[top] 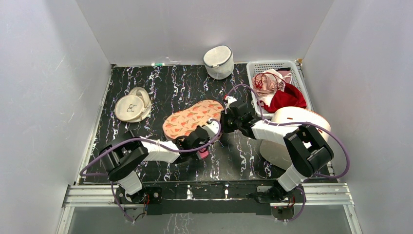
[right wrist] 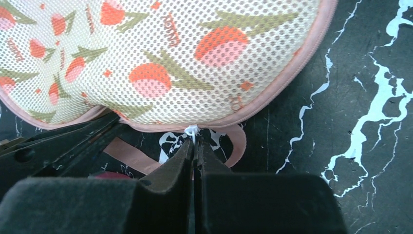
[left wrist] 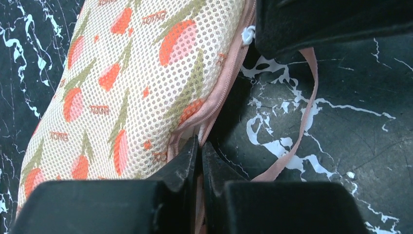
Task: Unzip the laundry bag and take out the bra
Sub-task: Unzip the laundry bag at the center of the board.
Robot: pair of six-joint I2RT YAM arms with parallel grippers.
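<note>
The laundry bag (top: 192, 118), a peach mesh case with red-orange leaf print, lies flat at the table's middle. It fills the left wrist view (left wrist: 131, 83) and the right wrist view (right wrist: 160, 63). My left gripper (top: 210, 128) is shut on the bag's pink zip edge (left wrist: 220, 92) at its near right end, and a small gap shows in the edge at the fingertips. My right gripper (top: 225, 117) is shut on the white zip pull (right wrist: 192, 130), which also shows in the left wrist view (left wrist: 248, 34). The loop strap (left wrist: 304, 122) lies on the table. The bra is hidden.
A white cylindrical mesh bag (top: 218, 62) stands at the back. A cream round pouch (top: 132, 105) lies at the left. A white basket (top: 297, 66) at the back right holds a dark red garment (top: 288, 100) and pale items. A white domed object (top: 297, 119) sits under my right arm.
</note>
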